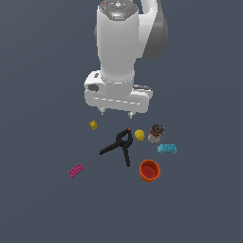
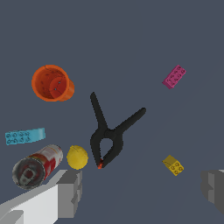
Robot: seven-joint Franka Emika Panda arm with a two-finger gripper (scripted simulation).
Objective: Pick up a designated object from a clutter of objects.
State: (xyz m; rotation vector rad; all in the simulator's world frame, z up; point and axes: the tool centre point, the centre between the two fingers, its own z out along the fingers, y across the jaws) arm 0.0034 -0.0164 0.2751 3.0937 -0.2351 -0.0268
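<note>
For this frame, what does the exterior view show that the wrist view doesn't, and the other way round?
Only the exterior view shows the arm's white body above the clutter, and the whole claw hanging open above the surface. Only the wrist view shows the inside of the orange-red cup and the claw's fingers up close. Both show the black clamp, yellow ball, cyan brick, pink brick and tiny yellow piece.
</note>
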